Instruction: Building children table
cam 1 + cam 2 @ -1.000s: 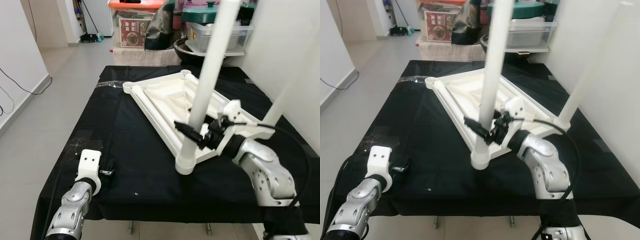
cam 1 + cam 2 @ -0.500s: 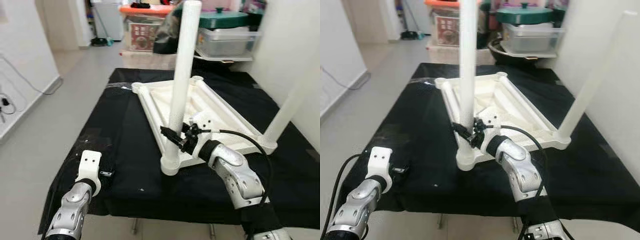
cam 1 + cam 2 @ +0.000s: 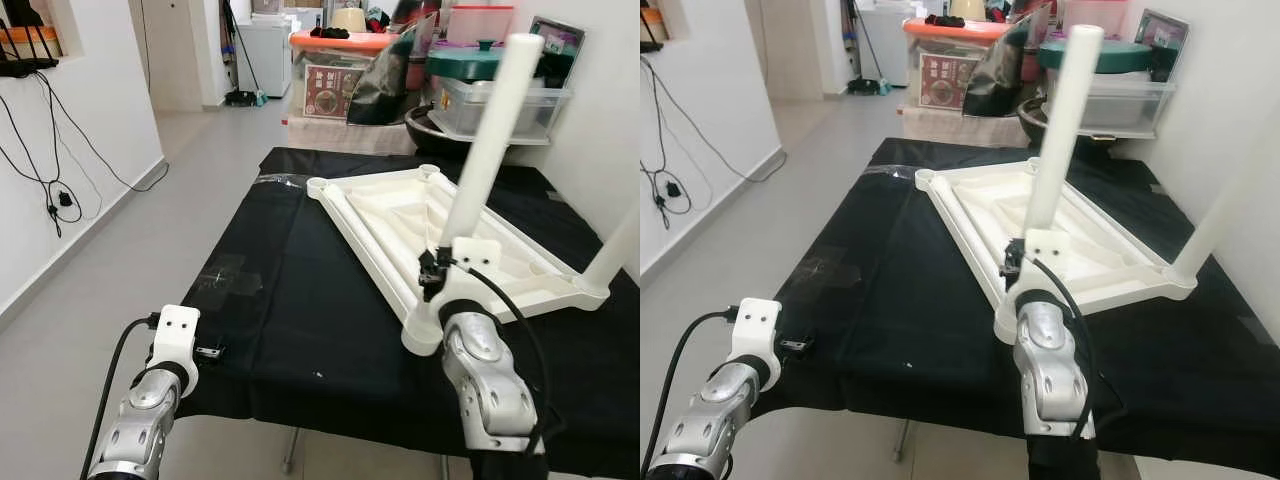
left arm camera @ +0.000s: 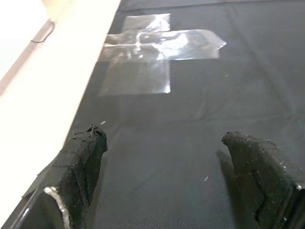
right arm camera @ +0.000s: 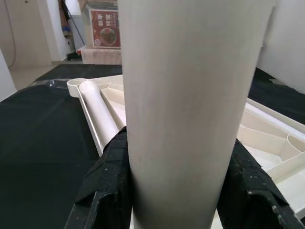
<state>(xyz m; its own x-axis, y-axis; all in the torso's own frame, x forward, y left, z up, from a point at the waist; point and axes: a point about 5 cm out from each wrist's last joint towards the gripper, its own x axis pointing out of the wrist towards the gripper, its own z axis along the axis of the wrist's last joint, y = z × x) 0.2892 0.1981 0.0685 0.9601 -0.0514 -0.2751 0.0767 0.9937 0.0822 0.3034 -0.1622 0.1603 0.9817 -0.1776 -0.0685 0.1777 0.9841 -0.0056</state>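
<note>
Right hand (image 5: pixel 176 191) grips table leg (image 3: pixel 482 165); tabletop (image 3: pixel 400 215) near cloth edge.

Counter (image 3: pixel 300 300) draped in black cloth; clear tape patch (image 3: pixel 232 276) stuck on cloth at about 9 o'clock, also seen close up as a crossed strip. Beyond the counter, 12 o'clock: orange-lidded storage box (image 3: pixel 338 60) with a red printed label; dark bag (image 3: pixel 385 85) leaning beside it; clear bin with green lid (image 3: pixel 480 75) at 1 o'clock. Black cables (image 3: pixel 55 150) hang on the white wall at 9–10 o'clock. Grey tiled floor (image 3: pixel 150 230).
</note>
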